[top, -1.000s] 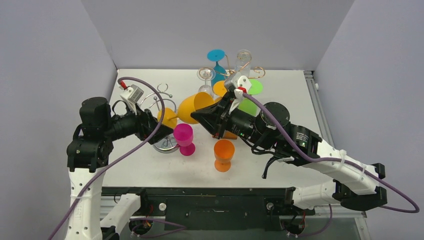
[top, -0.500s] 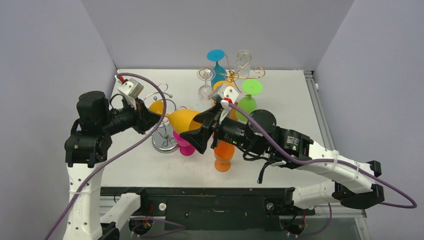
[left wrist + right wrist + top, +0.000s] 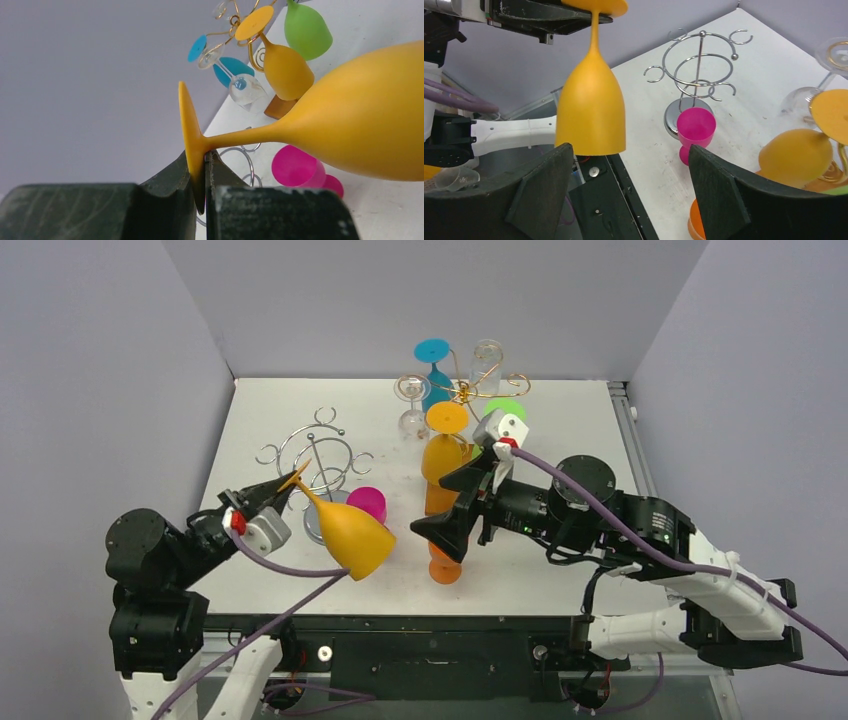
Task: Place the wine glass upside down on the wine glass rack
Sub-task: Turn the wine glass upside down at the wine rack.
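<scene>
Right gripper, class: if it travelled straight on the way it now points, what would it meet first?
Most likely the bowl of the yellow wine glass, which the left gripper holds by its foot. The right gripper is open and faces that bowl with nothing between them, though depth is hard to judge.

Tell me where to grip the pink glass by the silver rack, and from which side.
Probably its bowl, coming from the right: the pink glass stands upright with a short stem, and the base of the silver rack sits close on its left.
</scene>
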